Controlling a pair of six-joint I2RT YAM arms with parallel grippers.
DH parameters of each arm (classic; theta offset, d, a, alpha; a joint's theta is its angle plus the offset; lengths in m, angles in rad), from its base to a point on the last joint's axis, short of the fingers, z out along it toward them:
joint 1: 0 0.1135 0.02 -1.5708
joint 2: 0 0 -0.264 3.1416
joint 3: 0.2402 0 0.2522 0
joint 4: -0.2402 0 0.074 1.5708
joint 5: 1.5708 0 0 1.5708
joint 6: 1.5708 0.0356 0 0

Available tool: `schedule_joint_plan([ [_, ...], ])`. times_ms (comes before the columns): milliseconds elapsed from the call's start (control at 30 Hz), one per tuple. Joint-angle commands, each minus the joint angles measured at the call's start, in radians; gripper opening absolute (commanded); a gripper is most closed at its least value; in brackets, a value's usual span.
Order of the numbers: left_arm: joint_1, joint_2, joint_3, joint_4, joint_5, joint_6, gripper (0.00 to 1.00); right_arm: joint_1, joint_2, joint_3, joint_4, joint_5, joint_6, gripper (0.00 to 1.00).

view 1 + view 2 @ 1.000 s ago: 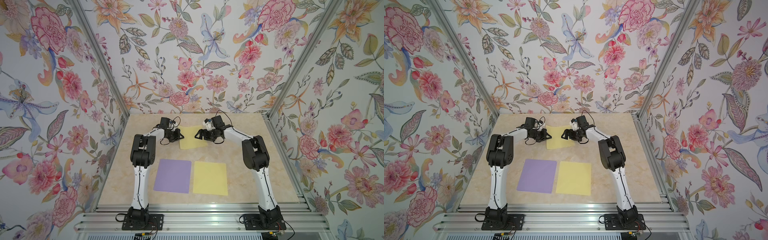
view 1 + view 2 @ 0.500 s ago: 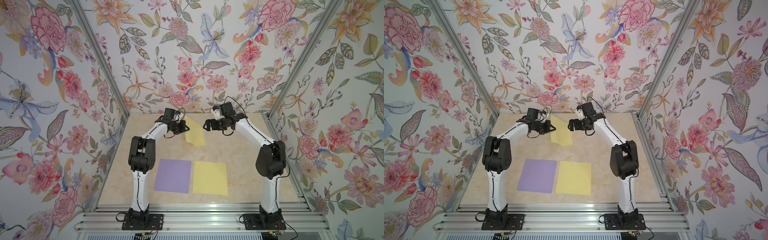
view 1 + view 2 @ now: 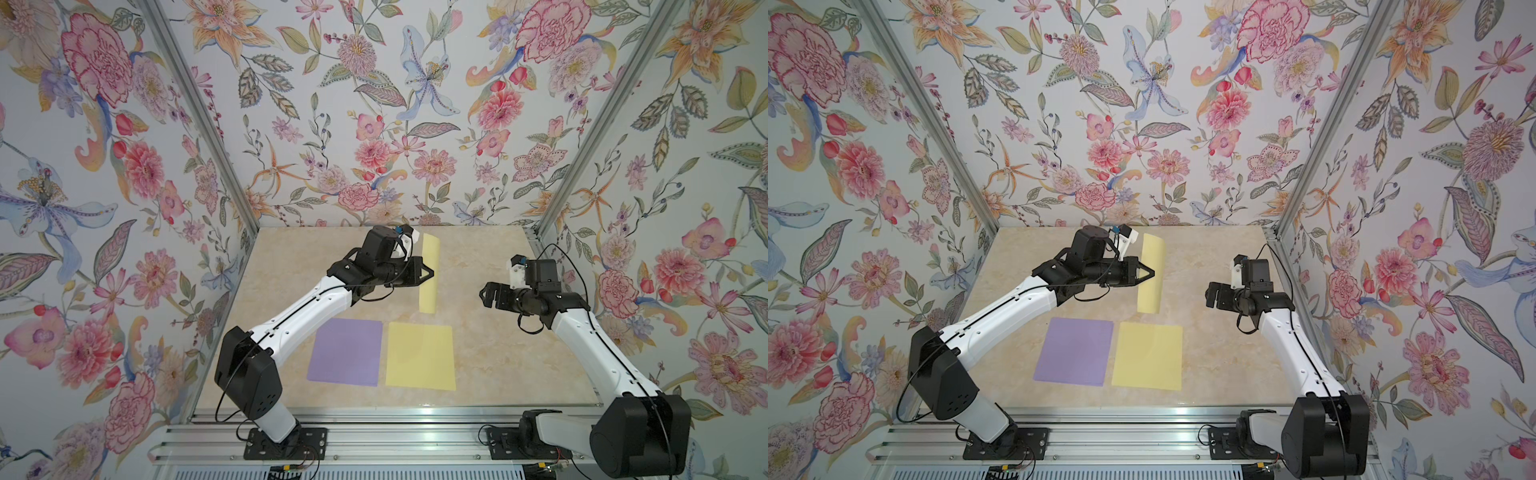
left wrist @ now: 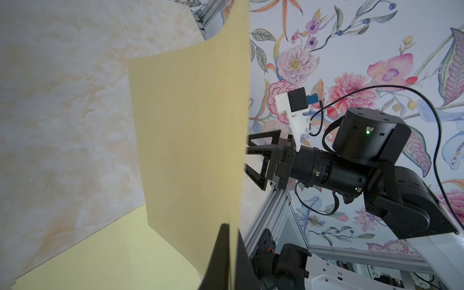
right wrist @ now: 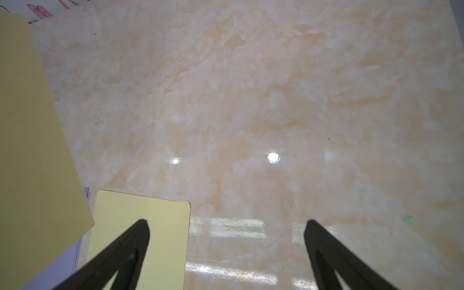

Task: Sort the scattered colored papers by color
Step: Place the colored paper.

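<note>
A: Room?
B: Booth. Floral wallpaper (image 3: pixel 374 124) on three sides, aluminium posts (image 3: pixel 202 124) at the far corners, rail (image 3: pixel 374 434) along the near edge.
A: Surface?
B: Desk (image 3: pixel 498 353), beige marbled, glossy; lamp glare shows in the right wrist view.
A: Papers?
B: Purple pile (image 3: pixel 345 351), flat, near centre. Yellow pile (image 3: pixel 419 356), flat, just beside it on the right. One yellow sheet (image 3: pixel 428 297), upright and edge-on, beyond the yellow pile.
A: Tools?
B: Left tool (image 3: pixel 428 272) clamped on that sheet's edge. Right tool (image 3: pixel 483 295) spread wide, empty, over bare desk at right.
</note>
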Motion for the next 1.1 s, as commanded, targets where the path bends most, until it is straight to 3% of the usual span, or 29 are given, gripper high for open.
schedule_joint_plan([
  [0,-0.054,-0.035,-0.127,0.039,-0.092,-0.05,0.0,-0.011,-0.13,-0.053,0.037,-0.035,0.031,1.0],
  [167,-0.143,-0.015,-0.238,0.148,-0.12,-0.119,0.0,-0.012,-0.204,-0.137,0.067,-0.072,0.062,1.0],
  [500,-0.255,0.105,-0.195,0.164,-0.102,-0.192,0.0,0.013,-0.132,-0.184,0.173,-0.151,0.093,1.0],
  [1067,-0.287,-0.051,-0.252,0.162,-0.178,-0.303,0.0,0.063,-0.093,-0.215,0.233,-0.125,0.112,1.0],
])
